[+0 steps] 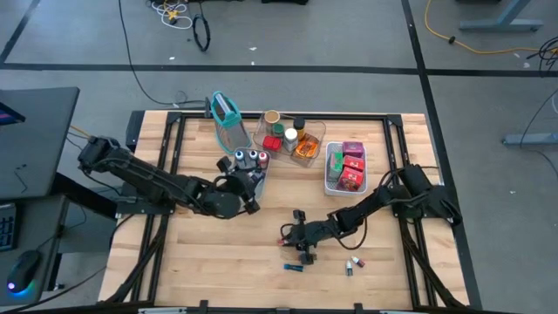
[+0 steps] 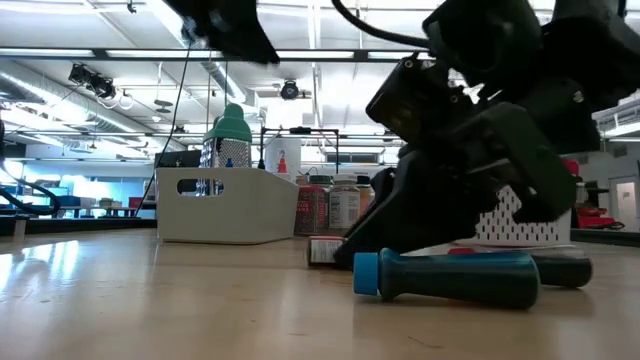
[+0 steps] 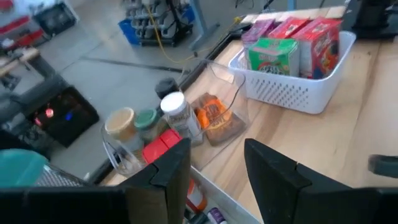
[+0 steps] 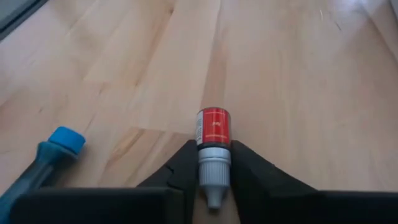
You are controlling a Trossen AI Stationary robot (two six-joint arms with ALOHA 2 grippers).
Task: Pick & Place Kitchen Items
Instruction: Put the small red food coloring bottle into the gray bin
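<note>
The right gripper [image 4: 214,174] is down at the tabletop with its two dark fingers [image 4: 186,163] closed narrowly on a small vial [image 4: 214,140]; the vial has a red label and a grey cap, its cap end lies back between the fingers and its red body sticks out ahead of the tips, flat on the wooden table [image 4: 298,93]. Just beside this gripper, off to one side, lies a blue-capped teal vial [image 4: 43,165], apart from the fingers; the low view shows it lying on its side in front of the gripper. From above, two more tiny vials [image 1: 352,263] lie on the boards a little way from the right gripper, on its arm's side. Farther off, toward the back of the table, the left gripper [image 1: 248,187] hangs above the near end of a grey tray [image 1: 259,171] that holds round-lidded cans [image 1: 251,158]. Its fingers [image 3: 171,171] stand partly apart with nothing between them. Beyond its fingertips sits a clear tray [image 3: 231,93] with jars [image 3: 180,115], among them a tan-lidded one and a white-capped one, plus an orange packet. Farther still ahead is a white basket [image 3: 292,93] with green, red and pink packets [image 3: 273,56] standing upright in it. Behind the grey tray stands the teal-rimmed holder [image 1: 227,113].
</note>
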